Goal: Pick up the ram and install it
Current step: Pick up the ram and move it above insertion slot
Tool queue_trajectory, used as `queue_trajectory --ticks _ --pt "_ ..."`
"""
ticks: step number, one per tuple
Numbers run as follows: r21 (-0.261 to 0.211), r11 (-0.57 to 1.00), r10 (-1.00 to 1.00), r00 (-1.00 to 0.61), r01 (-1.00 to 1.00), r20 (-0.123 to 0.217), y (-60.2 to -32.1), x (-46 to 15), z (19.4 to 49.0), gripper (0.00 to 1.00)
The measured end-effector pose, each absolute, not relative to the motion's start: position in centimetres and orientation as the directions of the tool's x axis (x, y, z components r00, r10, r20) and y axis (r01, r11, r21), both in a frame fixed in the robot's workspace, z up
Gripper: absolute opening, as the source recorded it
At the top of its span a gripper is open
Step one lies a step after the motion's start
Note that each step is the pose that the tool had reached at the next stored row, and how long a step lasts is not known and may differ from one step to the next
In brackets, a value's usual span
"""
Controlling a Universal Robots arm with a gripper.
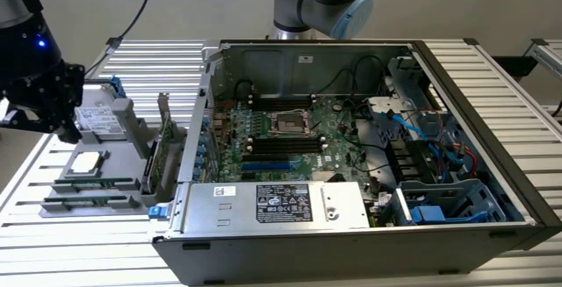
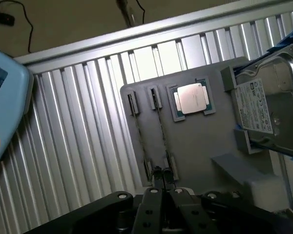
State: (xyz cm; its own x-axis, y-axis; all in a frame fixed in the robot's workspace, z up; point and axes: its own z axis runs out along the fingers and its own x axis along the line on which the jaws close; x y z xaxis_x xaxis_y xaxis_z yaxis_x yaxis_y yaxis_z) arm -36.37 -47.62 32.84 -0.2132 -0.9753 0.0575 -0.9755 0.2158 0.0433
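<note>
The task looked barely begun, with neither pick-up nor installation done. The gripper (image 1: pixel 63 129) hung above the tray (image 1: pixel 118 168) at the exterior view's left, well apart from the case (image 1: pixel 263 254). In the wrist view the gripper (image 2: pixel 159 175) had its fingers (image 2: pixel 154 195) pressed together with nothing between them, so it was closed and empty.

The ram (image 1: pixel 92 183) lay in its holder on the tray, just beside the CPU (image 1: pixel 85 162); seen edge-on from the wrist, the ram (image 2: pixel 159 129) ran roughly in line with the fingertips, below them and apparently not touched. A second stick (image 1: pixel 88 202) sat in the next holder, on the side away from the CPU, and the wrist view showed that second stick (image 2: pixel 139 131) alongside the first. The drive (image 1: pixel 97 119) rested further along the tray.

Inside the case, the slots (image 1: pixel 285 145) on the motherboard (image 1: pixel 330 135) appeared dark and unfilled, though I could not be certain at this angle. By my reading the whole job was left: grasping the ram, carrying it across to the case, and seating it in a slot.
</note>
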Motion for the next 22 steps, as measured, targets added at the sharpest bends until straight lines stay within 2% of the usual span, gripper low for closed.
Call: queue_trajectory --ticks 9,14,15,16,17,18,19,20,22 --pt "0.045 0.054 -0.998 -0.052 -0.998 0.045 -47.62 -36.4 32.3 0.1" --pt "0.045 0.044 -0.998 -0.042 -0.998 0.045 -47.62 -36.45 32.29 0.1" --pt "0.045 0.044 -0.998 -0.042 -0.998 0.045 -47.62 -36.45 32.29 0.12" --pt "0.045 0.044 -0.998 -0.042 -0.998 0.045 -47.62 -36.45 32.29 0.18" --pt "0.045 0.044 -0.998 -0.042 -0.998 0.045 -47.62 -36.45 32.3 0.18" --pt "0.045 0.044 -0.998 -0.042 -0.998 0.045 -47.62 -36.45 32.29 0.24" --pt "0.045 0.044 -0.998 -0.042 -0.998 0.045 -47.62 -36.45 32.29 0.24" --pt "0.045 0.044 -0.998 -0.042 -0.998 0.045 -47.62 -36.45 32.29 0.31" --pt "0.044 0.044 -0.998 -0.042 -0.998 0.044 -47.66 -36.6 32.14 0.31"
